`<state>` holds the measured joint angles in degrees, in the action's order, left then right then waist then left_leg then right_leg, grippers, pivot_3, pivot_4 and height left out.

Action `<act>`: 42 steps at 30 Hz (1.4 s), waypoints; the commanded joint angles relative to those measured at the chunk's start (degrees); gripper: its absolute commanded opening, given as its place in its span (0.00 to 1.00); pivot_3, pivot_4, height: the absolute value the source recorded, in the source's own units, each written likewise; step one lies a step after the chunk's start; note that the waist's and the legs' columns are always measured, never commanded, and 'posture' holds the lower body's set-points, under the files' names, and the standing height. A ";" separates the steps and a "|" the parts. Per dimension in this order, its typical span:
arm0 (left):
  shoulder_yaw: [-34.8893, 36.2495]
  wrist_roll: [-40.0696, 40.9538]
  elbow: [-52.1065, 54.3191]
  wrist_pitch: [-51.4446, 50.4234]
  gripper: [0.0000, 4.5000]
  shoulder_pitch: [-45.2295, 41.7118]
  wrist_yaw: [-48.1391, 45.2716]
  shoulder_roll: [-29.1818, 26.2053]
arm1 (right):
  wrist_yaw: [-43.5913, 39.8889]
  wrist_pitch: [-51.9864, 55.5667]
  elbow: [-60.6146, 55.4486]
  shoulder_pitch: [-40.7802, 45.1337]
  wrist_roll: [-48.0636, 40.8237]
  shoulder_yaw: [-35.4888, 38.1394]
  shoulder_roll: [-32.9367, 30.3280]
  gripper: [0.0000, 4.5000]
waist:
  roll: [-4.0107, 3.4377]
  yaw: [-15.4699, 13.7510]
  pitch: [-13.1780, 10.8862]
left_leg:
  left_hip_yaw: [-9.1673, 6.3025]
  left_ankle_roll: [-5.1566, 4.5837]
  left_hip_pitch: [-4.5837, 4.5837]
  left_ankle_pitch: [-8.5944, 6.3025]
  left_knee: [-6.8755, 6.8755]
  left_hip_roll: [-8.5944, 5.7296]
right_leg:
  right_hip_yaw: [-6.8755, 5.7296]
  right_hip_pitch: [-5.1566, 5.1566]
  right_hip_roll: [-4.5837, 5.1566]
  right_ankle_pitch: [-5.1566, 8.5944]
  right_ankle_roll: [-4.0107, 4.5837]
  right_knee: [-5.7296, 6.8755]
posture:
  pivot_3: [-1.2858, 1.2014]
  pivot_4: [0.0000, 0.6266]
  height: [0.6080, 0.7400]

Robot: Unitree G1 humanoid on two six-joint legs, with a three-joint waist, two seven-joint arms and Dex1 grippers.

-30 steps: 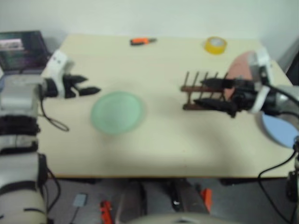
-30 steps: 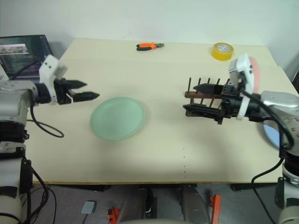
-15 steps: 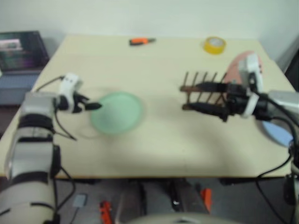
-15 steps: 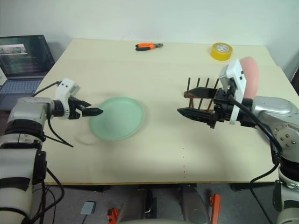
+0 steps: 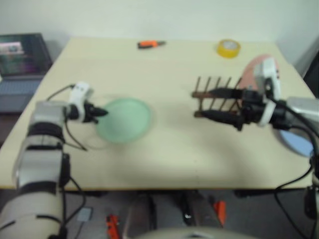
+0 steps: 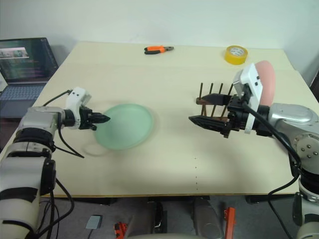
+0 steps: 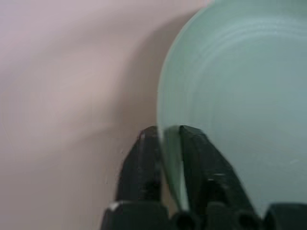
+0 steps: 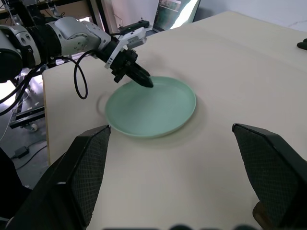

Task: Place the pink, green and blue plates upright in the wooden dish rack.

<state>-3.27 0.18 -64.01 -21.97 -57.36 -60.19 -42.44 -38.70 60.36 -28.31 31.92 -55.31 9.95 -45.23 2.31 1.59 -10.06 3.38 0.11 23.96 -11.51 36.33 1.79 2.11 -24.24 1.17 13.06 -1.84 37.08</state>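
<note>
Orange-handled pliers (image 6: 159, 49) lie at the table's (image 6: 174, 169) far edge. A yellow tape roll (image 6: 236, 54) sits well to their right, an open laptop (image 6: 22, 62) off-table to their left.

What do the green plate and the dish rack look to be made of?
Green plate: probably plastic or melamine, a matte, even mint surface with faint moulded rings; glazed ceramic can't be excluded. Dish rack: apparently wood, dark brown, with thin upright pegs on base rails.
</note>
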 commanded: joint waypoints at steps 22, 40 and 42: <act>8.44 4.08 16.11 -5.80 0.01 -16.20 16.11 2.81 | -1.59 -29.66 11.88 17.86 39.75 -33.65 14.18 0.99 | 0.07 0.15 -0.02 | 0.03 0.00 0.19 -0.01 0.12 -0.05 | -0.03 -0.11 -0.04 -0.03 -0.13 -0.05 | 0.52 0.24 1.00; 6.55 7.68 40.31 -22.36 0.01 -10.65 15.39 5.01 | 3.12 -51.22 37.04 22.87 67.21 -42.51 28.88 0.99 | 0.07 0.33 -0.02 | 0.03 0.01 0.19 0.00 0.22 -0.01 | 0.01 -0.18 -0.08 -0.18 0.11 0.17 | 0.52 0.24 1.00; 6.25 8.16 42.30 -23.59 0.01 -9.63 14.73 4.71 | 3.52 -52.91 38.88 22.99 68.89 -42.40 29.64 0.99 | 0.07 0.35 -0.02 | 0.04 0.01 0.17 0.00 0.25 -0.01 | 0.03 -0.18 -0.08 -0.18 0.12 0.20 | 0.52 0.24 1.00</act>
<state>2.89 7.11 -25.19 -44.87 -66.48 -44.69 -36.65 -36.06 9.82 10.68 53.30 12.26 -33.00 -16.06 2.38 1.93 -10.08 3.41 0.12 24.13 -11.50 36.58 1.78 2.13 -24.42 1.09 12.89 -1.72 37.29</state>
